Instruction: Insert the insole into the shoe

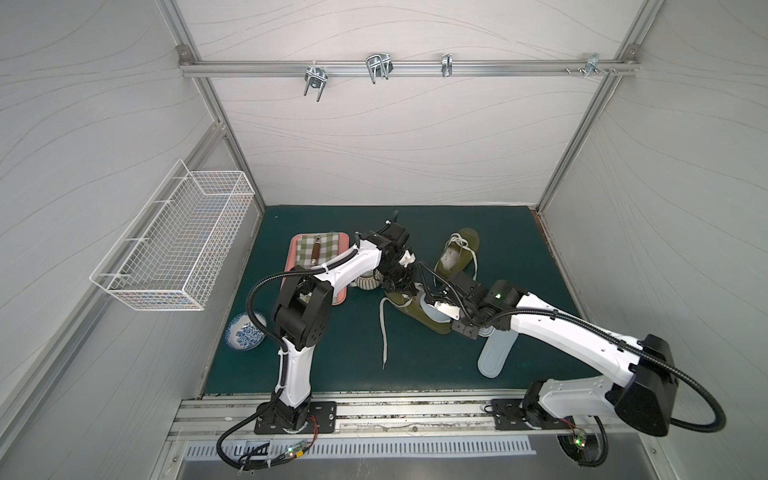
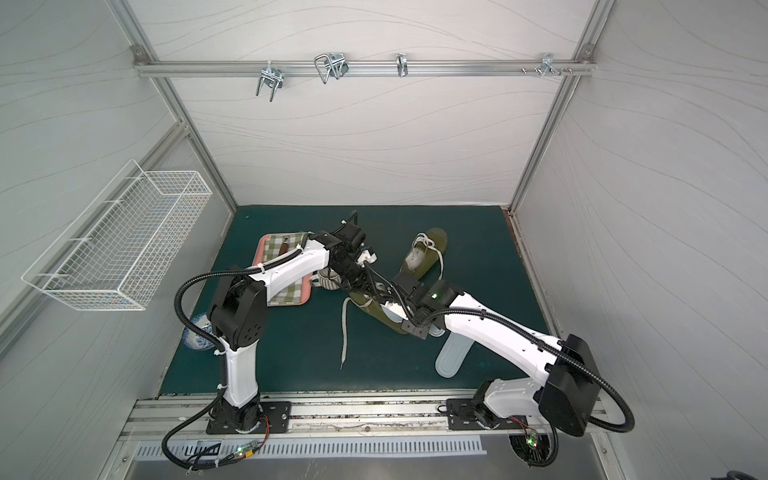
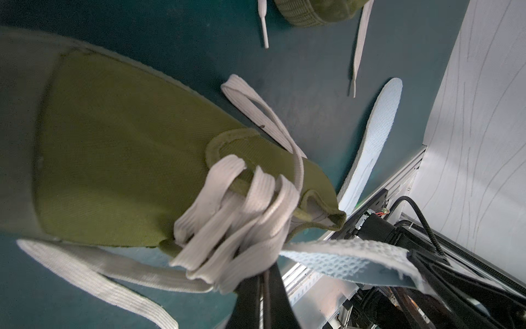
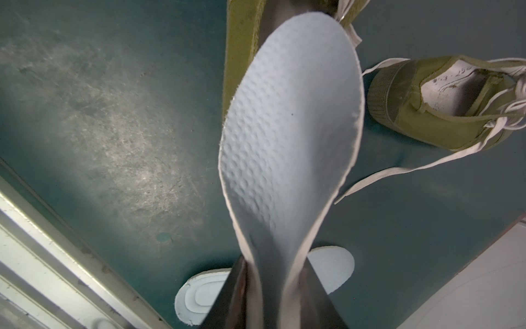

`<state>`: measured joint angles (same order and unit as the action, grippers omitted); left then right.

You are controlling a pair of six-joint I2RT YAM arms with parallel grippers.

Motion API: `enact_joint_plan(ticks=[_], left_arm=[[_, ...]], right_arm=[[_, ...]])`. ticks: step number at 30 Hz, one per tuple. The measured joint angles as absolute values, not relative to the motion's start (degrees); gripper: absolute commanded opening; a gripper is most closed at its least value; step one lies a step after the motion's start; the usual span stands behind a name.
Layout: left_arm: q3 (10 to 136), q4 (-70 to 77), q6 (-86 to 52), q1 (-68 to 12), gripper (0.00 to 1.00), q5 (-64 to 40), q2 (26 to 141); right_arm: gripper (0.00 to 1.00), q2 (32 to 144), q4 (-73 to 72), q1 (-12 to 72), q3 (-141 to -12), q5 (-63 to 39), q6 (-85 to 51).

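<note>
Right wrist view: the insole (image 4: pixel 290 136) is pinched at its heel end by the right gripper (image 4: pixel 274 265), its toe end at the mouth of the shoe (image 3: pixel 119 148). The left gripper (image 3: pixel 264 287) is clamped on the laces (image 3: pixel 227 213), holding them up over that shoe. Best to slide the toe in low and flat, heel last. A second insole (image 1: pixel 496 353) lies just beside the shoe.

Pale panelled walls (image 1: pixel 374 145), teal, seemingly scuffed floor (image 1: pixel 340 365)
</note>
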<state>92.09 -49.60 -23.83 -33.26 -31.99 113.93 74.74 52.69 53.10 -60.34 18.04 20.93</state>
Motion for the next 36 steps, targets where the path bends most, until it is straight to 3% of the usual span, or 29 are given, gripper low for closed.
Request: enact_joint_plan(ticks=[17, 36], left_arm=[[92.09, -49.63, -24.05, -33.19, 0.0, -32.21, 113.93], [92.07, -48.99, -24.29, -33.17, 0.0, -32.6, 113.93]], right_arm=[[0.23, 77.95, 47.2, 57.52, -60.45, 29.54, 26.5], [0.19, 78.11, 45.08, 54.68, -57.56, 19.27, 26.79]])
